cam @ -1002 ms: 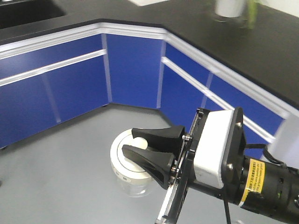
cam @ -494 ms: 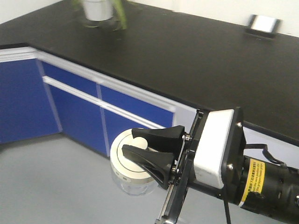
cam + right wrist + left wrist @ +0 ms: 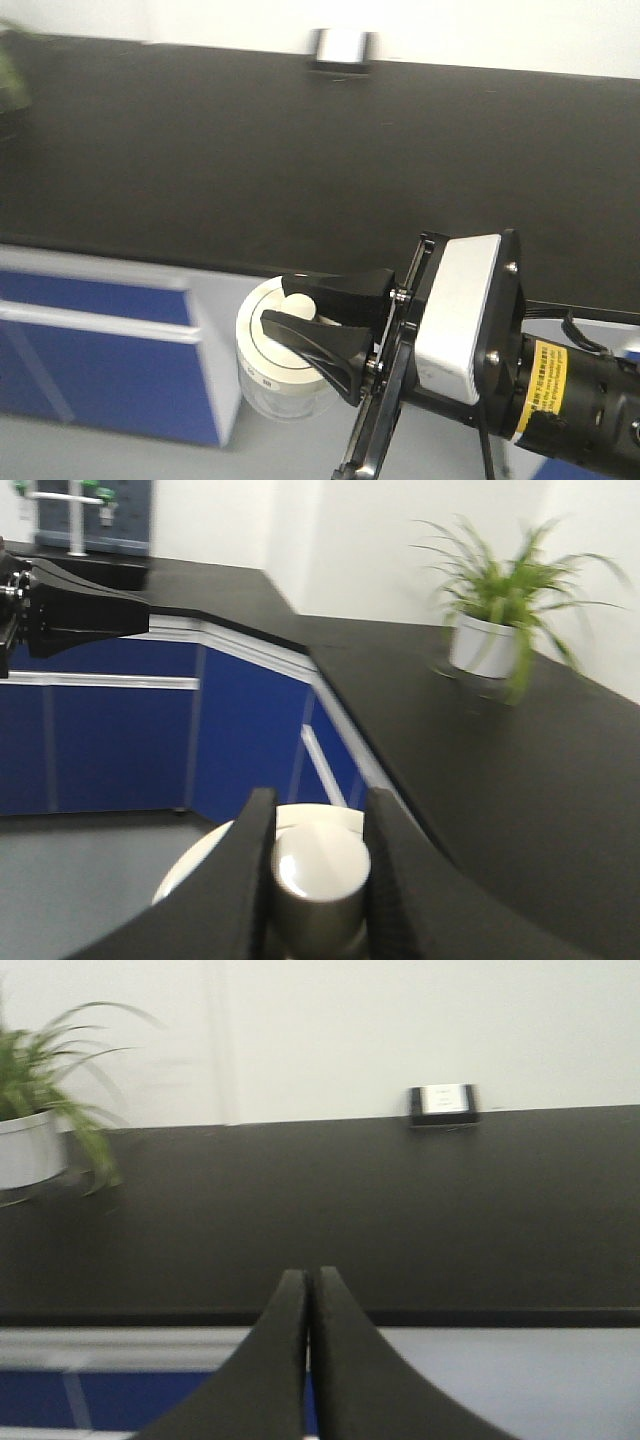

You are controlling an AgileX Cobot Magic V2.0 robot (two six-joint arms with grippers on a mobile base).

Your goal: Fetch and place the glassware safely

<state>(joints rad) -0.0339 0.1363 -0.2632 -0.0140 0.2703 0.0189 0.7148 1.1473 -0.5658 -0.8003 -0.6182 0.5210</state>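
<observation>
Exterior front-facing view: right gripper [image 3: 278, 304] is pinching the glassware [image 3: 258, 368] by its lid knob, holding it airborne in front of the bench [image 3: 200, 150]; left gripper [image 3: 308, 1295] is sitting pressed together, empty. Risk: lid pulling off, jar body dropping, shattering.

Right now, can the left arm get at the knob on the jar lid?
Probably not. The right end effector is shut on the knob of the jar, a finger on each side. The left end effector is shut and faces the counter.
</observation>
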